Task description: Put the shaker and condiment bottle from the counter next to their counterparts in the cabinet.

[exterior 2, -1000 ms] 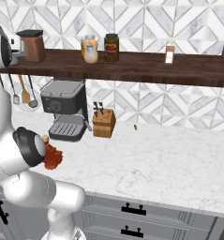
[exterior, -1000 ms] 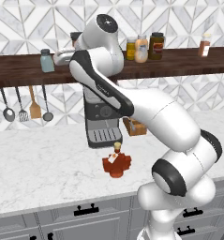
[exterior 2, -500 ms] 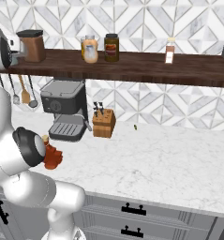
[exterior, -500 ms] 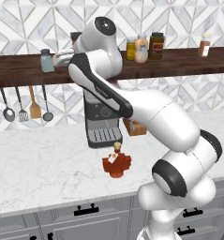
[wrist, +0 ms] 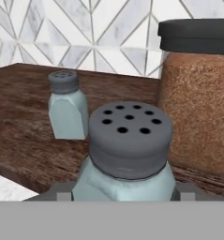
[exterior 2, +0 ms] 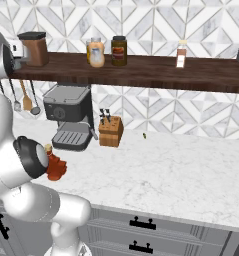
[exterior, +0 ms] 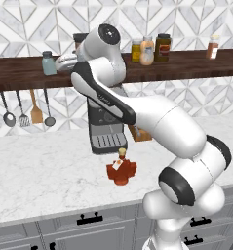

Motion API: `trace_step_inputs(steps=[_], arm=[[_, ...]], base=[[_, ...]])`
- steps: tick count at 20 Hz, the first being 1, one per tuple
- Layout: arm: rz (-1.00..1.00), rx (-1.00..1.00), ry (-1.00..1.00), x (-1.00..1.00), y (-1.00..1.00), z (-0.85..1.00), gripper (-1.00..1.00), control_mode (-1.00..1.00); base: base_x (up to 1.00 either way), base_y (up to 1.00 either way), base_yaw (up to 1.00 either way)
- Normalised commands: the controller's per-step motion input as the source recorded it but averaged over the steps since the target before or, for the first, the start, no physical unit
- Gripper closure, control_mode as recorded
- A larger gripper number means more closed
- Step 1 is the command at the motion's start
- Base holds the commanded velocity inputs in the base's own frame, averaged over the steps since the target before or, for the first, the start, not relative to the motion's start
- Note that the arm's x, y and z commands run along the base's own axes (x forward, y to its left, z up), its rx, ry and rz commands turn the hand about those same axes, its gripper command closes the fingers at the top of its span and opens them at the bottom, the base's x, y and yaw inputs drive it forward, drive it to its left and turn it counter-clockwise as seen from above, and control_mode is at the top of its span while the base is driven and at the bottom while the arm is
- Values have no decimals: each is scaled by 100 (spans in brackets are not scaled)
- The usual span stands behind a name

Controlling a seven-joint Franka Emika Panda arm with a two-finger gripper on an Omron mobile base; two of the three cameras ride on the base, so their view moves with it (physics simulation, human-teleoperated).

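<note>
My gripper (exterior: 64,62) is up at the left part of the cabinet (exterior: 186,66), a dark wooden shelf, and is shut on the shaker (wrist: 127,150). Its perforated dark cap is close in front of the hand camera. The held shaker hangs over the plank (wrist: 19,122), a little in front and to the right of its counterpart, the matching blue-grey shaker (wrist: 66,105) (exterior: 48,63). The condiment bottle (exterior: 121,171) (exterior 2: 55,167), squat and red-orange, stands on the marble counter in front of the coffee machine. Condiment jars (exterior: 147,51) (exterior 2: 106,50) are clustered further right on the shelf.
A tall brown canister (wrist: 197,93) (exterior 2: 33,48) stands just right of the held shaker. A slim red bottle (exterior: 213,47) is at the shelf's right end. Below are a coffee machine (exterior: 106,129), a knife block (exterior 2: 111,131) and hanging utensils (exterior: 25,110).
</note>
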Motion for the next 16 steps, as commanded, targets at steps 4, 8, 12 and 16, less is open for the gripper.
trace_step_inputs(steps=[4,8,12,16], arm=[[0,0,0,11,5,0,100,-100],[0,0,0,11,13,0,100,-100],[0,0,0,9,19,0,100,-100],[0,0,0,11,18,0,100,-100]], base=[[0,0,0],[0,0,0],[0,0,0],[0,0,0]])
